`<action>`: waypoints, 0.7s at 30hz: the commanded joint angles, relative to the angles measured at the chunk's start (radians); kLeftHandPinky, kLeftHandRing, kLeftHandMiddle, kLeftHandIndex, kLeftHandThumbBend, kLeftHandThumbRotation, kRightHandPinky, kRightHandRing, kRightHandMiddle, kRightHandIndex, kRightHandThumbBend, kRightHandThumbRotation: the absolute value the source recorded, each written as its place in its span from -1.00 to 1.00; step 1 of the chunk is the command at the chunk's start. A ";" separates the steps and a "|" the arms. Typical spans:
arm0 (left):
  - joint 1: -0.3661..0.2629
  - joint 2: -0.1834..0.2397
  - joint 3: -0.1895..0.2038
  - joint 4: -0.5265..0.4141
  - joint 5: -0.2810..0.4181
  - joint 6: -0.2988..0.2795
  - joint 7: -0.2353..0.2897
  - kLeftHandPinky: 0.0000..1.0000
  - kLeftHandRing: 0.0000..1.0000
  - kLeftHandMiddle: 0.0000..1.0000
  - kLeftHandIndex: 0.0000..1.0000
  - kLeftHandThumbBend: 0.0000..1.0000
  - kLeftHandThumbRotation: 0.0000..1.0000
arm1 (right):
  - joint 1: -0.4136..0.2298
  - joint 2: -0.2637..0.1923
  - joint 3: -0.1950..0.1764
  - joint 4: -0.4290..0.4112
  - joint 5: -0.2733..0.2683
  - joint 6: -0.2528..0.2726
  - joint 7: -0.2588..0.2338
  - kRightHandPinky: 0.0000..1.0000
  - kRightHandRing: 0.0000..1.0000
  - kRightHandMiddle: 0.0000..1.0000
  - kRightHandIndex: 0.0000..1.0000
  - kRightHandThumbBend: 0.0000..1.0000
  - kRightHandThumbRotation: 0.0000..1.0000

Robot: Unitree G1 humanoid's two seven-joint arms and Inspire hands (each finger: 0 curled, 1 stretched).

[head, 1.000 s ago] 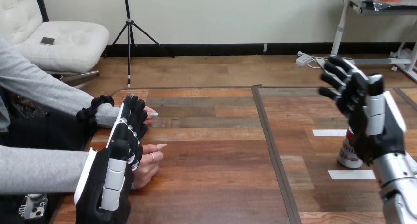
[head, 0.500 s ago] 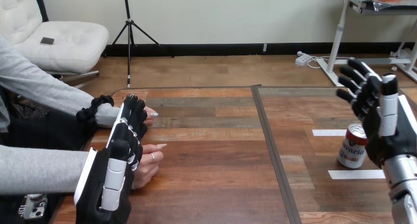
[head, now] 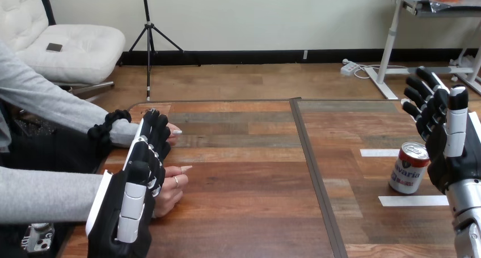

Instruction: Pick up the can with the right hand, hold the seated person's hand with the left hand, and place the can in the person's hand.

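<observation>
The table (head: pixel 244 173) is broad and bare through its middle, split by a dark seam (head: pixel 313 167) running front to back; its left edge is rounded at the far corner, and the wide stretch between the two robot hands lies open. At the left edge the person's two hands rest on the wood, the far hand (head: pixel 172 131) flat and the near hand (head: pixel 170 189) loosely curled. The left hand (head: pixel 136 195) is held on edge above them, fingers straight and together, pointing forward – whether it touches either hand I cannot tell. Near the right edge the right hand (head: pixel 448 142) is raised, fingers straight and spread, clamped on nothing, just right of the can (head: pixel 408 168). The can stands upright on the table's right half – red and white, with a silver top – between two white tape strips (head: pixel 380 153).
</observation>
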 commanded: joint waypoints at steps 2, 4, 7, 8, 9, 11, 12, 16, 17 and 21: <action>-0.044 -0.007 0.008 -0.006 -0.016 -0.012 -0.005 1.00 1.00 1.00 1.00 0.61 0.92 | -0.099 -0.040 -0.025 0.041 -0.003 -0.051 -0.015 0.86 0.85 0.82 0.83 1.00 0.98; -0.044 -0.007 0.008 -0.007 -0.017 -0.010 -0.005 1.00 1.00 1.00 1.00 0.61 0.92 | -0.105 -0.042 -0.028 0.055 -0.004 -0.049 -0.027 0.83 0.83 0.81 0.81 1.00 0.96; -0.044 -0.007 0.008 -0.007 -0.019 -0.011 -0.005 1.00 1.00 1.00 1.00 0.62 0.92 | -0.111 -0.045 -0.032 0.074 0.003 -0.053 -0.027 0.78 0.80 0.79 0.78 1.00 0.89; -0.044 -0.008 0.008 -0.007 -0.019 -0.011 -0.006 1.00 1.00 1.00 1.00 0.62 0.92 | -0.113 -0.046 -0.033 0.078 0.005 -0.055 -0.025 0.77 0.80 0.79 0.78 1.00 0.87; -0.044 -0.007 0.008 -0.007 -0.020 -0.011 -0.006 1.00 1.00 1.00 1.00 0.62 0.91 | -0.116 -0.047 -0.035 0.087 0.007 -0.059 -0.027 0.76 0.80 0.79 0.78 1.00 0.85; -0.043 -0.006 0.008 -0.008 -0.020 -0.010 -0.007 1.00 1.00 1.00 1.00 0.62 0.91 | -0.120 -0.048 -0.039 0.098 0.008 -0.065 -0.029 0.74 0.79 0.78 0.76 1.00 0.79; -0.042 -0.006 0.008 -0.010 -0.020 -0.008 -0.006 1.00 1.00 1.00 1.00 0.61 0.91 | -0.123 -0.049 -0.042 0.107 0.007 -0.072 -0.033 0.73 0.78 0.78 0.75 1.00 0.77; -0.043 -0.007 0.008 -0.010 -0.022 -0.008 -0.006 1.00 1.00 1.00 1.00 0.61 0.91 | -0.130 -0.050 -0.049 0.128 0.002 -0.091 -0.045 0.68 0.75 0.75 0.72 1.00 0.67; -0.043 -0.007 0.008 -0.009 -0.022 -0.008 -0.006 1.00 1.00 1.00 1.00 0.61 0.91 | -0.131 -0.050 -0.051 0.132 0.001 -0.095 -0.047 0.67 0.75 0.75 0.71 1.00 0.65; -0.047 -0.007 0.010 0.000 -0.024 -0.017 -0.010 1.00 1.00 1.00 1.00 0.61 0.91 | -0.134 -0.055 -0.051 0.140 -0.005 -0.095 -0.058 0.63 0.73 0.73 0.70 1.00 0.57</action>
